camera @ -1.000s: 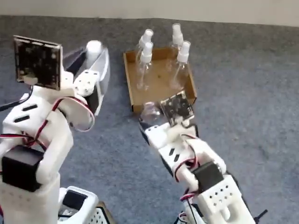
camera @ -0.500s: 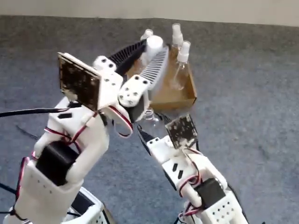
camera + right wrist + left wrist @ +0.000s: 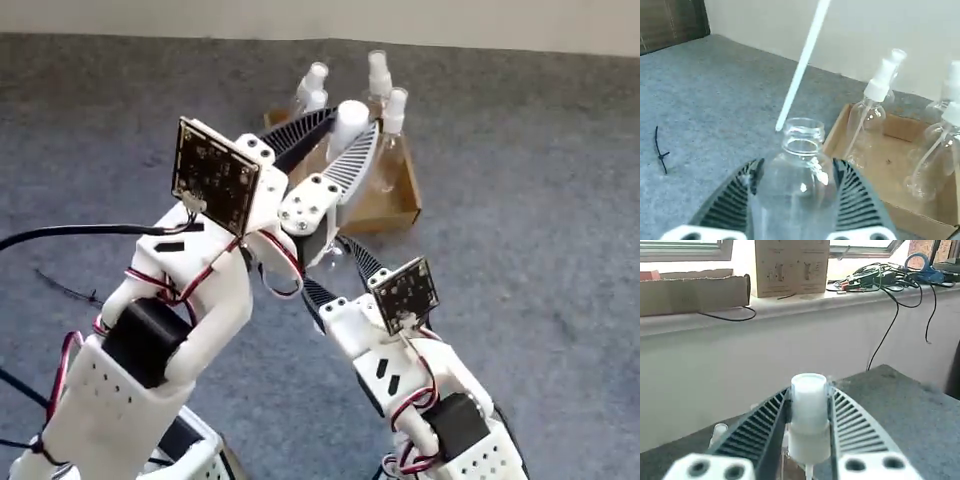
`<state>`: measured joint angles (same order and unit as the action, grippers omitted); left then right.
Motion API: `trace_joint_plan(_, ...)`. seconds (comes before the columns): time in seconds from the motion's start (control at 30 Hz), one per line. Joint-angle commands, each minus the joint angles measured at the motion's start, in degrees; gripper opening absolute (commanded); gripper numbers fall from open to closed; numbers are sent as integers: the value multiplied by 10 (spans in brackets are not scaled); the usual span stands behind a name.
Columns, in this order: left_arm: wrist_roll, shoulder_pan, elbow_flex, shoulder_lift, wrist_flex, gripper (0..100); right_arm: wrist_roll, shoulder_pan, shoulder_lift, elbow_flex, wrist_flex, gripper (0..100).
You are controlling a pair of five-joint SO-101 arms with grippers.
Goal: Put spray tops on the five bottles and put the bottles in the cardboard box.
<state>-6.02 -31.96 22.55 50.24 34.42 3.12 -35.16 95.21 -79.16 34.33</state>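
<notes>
Two white robot arms, the left arm (image 3: 170, 330) and the right arm (image 3: 420, 370), lean over a grey carpeted table (image 3: 540, 160), and we judge the job to be near its end. At the far side sits the cardboard box (image 3: 400, 212), open at the top. Four capped bottles (image 3: 867, 122) stand upright inside it, clear plastic with white sprayers fitted, so four fifths of both the capping and the boxing look done. The fifth bottle (image 3: 802, 145) is outside the box, just in front of its near wall, upright and with its mouth open. The right gripper (image 3: 799, 170) pinches it round the body, one dark ribbed finger on each side. Above it, the left gripper (image 3: 350, 120) is clamped on the last spray top (image 3: 809, 415), a white cap held between the fingertips. From that cap a thin white dip tube (image 3: 801, 70) slants down, its tip just beside the rim of the open mouth and, as far as we can tell, not yet inside. What is left, in our view: thread the tube in, seat the top, then set this bottle in the box with the others.
</notes>
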Motion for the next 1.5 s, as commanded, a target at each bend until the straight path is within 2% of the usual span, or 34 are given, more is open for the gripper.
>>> trace_joint_plan(0.0, -5, -10, -9, 6, -19, 53, -5, -5, 7, 1, -20, 4)
trace_joint_plan(0.1, -3, -7, -26, 6, -42, 53, -4, -5, 7, 1, -20, 4)
trace_joint_plan(0.6, -6, -23, -34, -65, -42, 53, -6, -3, 7, 1, -21, 4)
trace_joint_plan(0.77, -6, -22, -33, -37, 18, 53, -7, -1, 7, 6, -23, 4)
trace_joint_plan(0.97, -5, -22, -33, -5, 117, 53, -7, 27, 7, 2, -106, 4)
trace_joint_plan(1.3, -2, 6, 12, 3, 141, 58, -7, 26, 7, 6, -122, 4)
trace_joint_plan(1.47, -2, 6, 16, 4, 182, 149, -7, 28, 7, 6, -122, 4)
